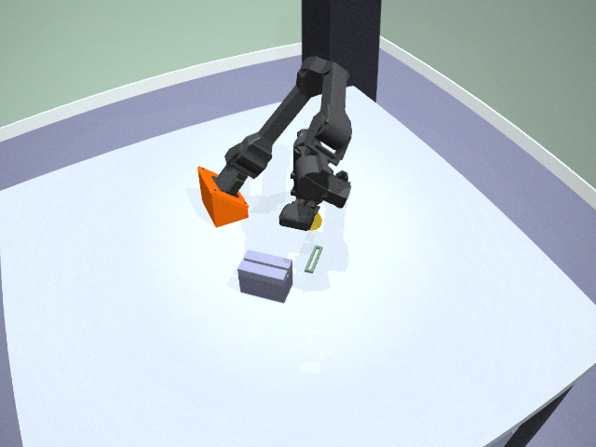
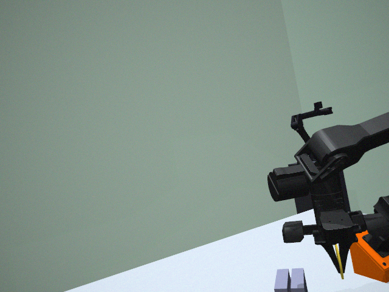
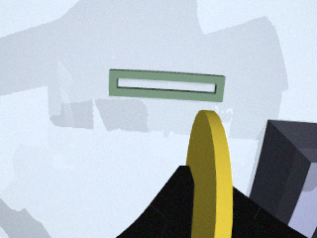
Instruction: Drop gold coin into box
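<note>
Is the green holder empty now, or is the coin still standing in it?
Empty. In the wrist view the holder lies flat with only table showing through its opening, while the coin is clamped edge-on in the gripper above the table.
</note>
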You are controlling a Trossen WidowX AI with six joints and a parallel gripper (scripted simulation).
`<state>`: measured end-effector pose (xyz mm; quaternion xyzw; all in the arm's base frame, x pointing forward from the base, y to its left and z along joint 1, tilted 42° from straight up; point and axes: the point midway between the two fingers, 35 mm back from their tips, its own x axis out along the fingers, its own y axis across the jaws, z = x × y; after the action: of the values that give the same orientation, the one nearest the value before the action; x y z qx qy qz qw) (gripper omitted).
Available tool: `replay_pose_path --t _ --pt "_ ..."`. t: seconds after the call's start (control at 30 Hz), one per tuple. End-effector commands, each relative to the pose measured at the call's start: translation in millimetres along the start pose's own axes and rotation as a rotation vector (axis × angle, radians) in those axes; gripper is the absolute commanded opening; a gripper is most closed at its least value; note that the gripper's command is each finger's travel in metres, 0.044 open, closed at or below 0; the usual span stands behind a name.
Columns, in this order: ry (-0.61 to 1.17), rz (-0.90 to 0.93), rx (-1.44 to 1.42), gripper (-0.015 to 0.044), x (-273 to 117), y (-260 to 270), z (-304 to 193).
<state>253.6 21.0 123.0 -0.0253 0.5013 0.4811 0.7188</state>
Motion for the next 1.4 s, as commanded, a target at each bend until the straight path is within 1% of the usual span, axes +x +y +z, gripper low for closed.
replay_pose_path --t 0.0,1.37 --pt "0.007 -0.002 -0.001 0.0 0.1 -10.7 -3.9" --pt "0.007 -0.003 -0.002 0.0 0.7 -101.6 -56.4"
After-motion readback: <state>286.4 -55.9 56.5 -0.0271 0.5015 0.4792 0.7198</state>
